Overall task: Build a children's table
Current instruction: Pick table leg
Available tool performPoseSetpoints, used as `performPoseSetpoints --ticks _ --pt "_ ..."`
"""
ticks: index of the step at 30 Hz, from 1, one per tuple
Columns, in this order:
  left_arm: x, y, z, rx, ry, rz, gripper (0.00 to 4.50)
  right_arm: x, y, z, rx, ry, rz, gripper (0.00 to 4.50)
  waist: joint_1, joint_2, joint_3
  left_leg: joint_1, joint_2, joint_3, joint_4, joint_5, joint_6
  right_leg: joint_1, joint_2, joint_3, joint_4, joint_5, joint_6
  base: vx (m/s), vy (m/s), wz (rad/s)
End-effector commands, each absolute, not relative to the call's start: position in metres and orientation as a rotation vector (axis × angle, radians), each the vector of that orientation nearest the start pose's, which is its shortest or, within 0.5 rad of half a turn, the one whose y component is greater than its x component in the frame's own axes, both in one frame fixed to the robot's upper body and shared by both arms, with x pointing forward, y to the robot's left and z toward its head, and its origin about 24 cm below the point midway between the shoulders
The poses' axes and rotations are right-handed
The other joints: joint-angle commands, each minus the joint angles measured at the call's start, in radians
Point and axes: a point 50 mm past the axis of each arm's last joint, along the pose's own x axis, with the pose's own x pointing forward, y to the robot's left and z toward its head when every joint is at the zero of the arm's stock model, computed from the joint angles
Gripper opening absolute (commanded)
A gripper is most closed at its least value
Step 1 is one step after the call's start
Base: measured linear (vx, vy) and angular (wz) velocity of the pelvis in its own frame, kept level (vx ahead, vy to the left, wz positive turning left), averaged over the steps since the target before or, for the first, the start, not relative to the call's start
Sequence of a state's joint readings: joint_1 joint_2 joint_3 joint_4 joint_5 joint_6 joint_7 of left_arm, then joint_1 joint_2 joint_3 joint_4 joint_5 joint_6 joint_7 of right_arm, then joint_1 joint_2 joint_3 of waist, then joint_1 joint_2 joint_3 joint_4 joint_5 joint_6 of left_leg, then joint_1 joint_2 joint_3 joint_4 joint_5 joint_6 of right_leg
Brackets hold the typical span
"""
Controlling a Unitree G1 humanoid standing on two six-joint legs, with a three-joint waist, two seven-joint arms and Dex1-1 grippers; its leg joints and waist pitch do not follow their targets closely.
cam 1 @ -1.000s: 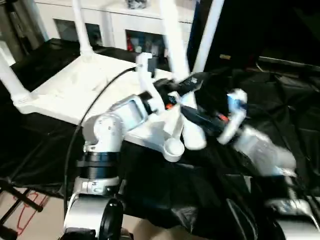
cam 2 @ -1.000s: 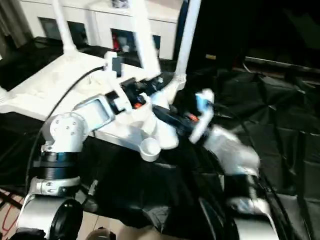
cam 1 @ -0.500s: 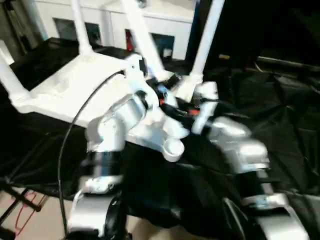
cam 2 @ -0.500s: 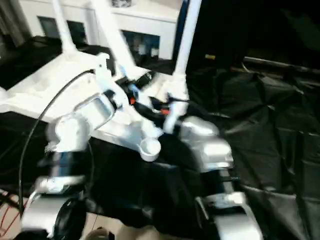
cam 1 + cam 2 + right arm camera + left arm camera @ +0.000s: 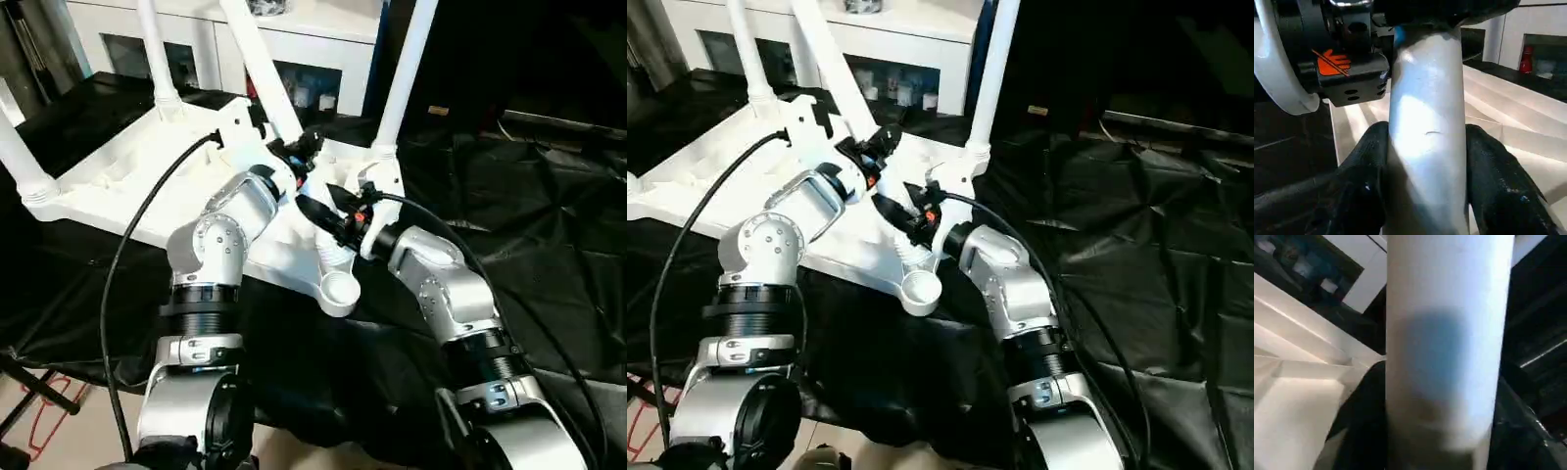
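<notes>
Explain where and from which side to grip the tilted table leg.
Grip the loose leg low on its shaft, above the empty corner socket, jaws across the tube from the robot's side; long and tilted, it likely steers best there.

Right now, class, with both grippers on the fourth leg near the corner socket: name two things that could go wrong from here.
1. The fourth leg leans well off the line of the empty corner socket; pushed in at that tilt it could jam or go in crooked.
2. The left gripper and right gripper crowd close together on the leg, so they could collide.
3. The left arm's black cable hangs over the table top and might snag on it.
</notes>
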State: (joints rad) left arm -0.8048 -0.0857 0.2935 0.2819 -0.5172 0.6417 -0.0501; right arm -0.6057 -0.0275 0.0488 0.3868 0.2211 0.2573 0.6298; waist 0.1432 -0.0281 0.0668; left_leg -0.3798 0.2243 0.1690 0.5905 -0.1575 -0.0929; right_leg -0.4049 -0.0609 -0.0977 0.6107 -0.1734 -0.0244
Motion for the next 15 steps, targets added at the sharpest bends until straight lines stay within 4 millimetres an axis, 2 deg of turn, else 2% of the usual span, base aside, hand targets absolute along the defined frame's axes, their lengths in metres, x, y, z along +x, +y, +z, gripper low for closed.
performPoseSetpoints --ticks 1,2,3,6,9,10,11,14,15 --pt "0.37 0.086 0.169 -0.583 0.134 -0.405 2.02 0.341 -0.071 0.123 0.131 -0.022 0.873 1.86 -0.001 0.008 -0.081 0.016 0.008 -0.002 -0.064 -0.179 0.003 0.06 -0.079 0.054 -0.073 -0.183 -0.125 0.0 0.0 0.0" --pt "0.369 0.087 0.171 -0.551 0.117 -0.433 2.02 0.341 -0.074 0.124 0.155 -0.012 0.889 1.86 -0.001 0.007 -0.082 0.017 0.009 -0.002 -0.064 -0.181 0.002 0.06 -0.079 0.054 -0.072 -0.182 -0.124 0.0 0.0 0.0" --pt "0.369 0.087 0.173 -0.53 0.106 -0.451 1.99 0.34 -0.076 0.125 0.172 -0.006 0.901 2.42 0.0 0.006 -0.082 0.017 0.009 -0.002 -0.064 -0.177 0.006 0.061 -0.078 0.055 -0.071 -0.177 -0.123 0.0 0.0 0.0" --pt "0.365 0.086 0.179 -0.485 0.071 -0.573 1.95 0.337 -0.086 0.127 0.244 0.04 0.98 2.56 0.0 0.011 -0.083 0.019 0.008 -0.003 -0.064 -0.18 0.009 0.063 -0.075 0.054 -0.07 -0.162 -0.129 0.0 0.0 0.0" --pt "0.358 0.087 0.187 -0.438 0.051 -0.753 1.88 0.325 -0.103 0.127 0.285 0.141 1.175 2.87 0.003 0.011 -0.084 0.019 0.009 -0.002 -0.062 -0.169 0.02 0.068 -0.072 0.054 -0.067 -0.133 -0.137 0.0 0.0 0.0" --pt "0.358 0.088 0.187 -0.437 0.052 -0.763 1.88 0.324 -0.104 0.127 0.29 0.148 1.186 2.87 0.004 0.012 -0.083 0.015 0.011 -0.002 -0.061 -0.161 0.019 0.067 -0.077 0.055 -0.065 -0.119 -0.147 0.0 0.0 0.0" --pt "0.354 0.087 0.19 -0.448 0.056 -0.834 1.88 0.321 -0.109 0.128 0.323 0.183 1.239 2.87 0.003 0.005 -0.083 0.016 0.009 -0.001 -0.061 -0.159 0.017 0.07 -0.075 0.054 -0.065 -0.121 -0.148 0.0 0.0 0.0" --pt "0.35 0.087 0.194 -0.46 0.054 -0.929 1.88 0.319 -0.114 0.129 0.336 0.205 1.275 2.87 0.005 0.006 -0.085 0.014 0.009 0.001 -0.058 -0.153 0.018 0.067 -0.08 0.053 -0.063 -0.143 -0.173 0.0 0.0 0.0" --pt "0.347 0.087 0.198 -0.468 0.046 -0.977 1.88 0.319 -0.116 0.13 0.351 0.215 1.287 2.87 0.004 0.0 -0.083 0.014 0.009 0.002 -0.058 -0.155 0.015 0.066 -0.08 0.052 -0.066 -0.156 -0.174 0.0 0.0 0.0"
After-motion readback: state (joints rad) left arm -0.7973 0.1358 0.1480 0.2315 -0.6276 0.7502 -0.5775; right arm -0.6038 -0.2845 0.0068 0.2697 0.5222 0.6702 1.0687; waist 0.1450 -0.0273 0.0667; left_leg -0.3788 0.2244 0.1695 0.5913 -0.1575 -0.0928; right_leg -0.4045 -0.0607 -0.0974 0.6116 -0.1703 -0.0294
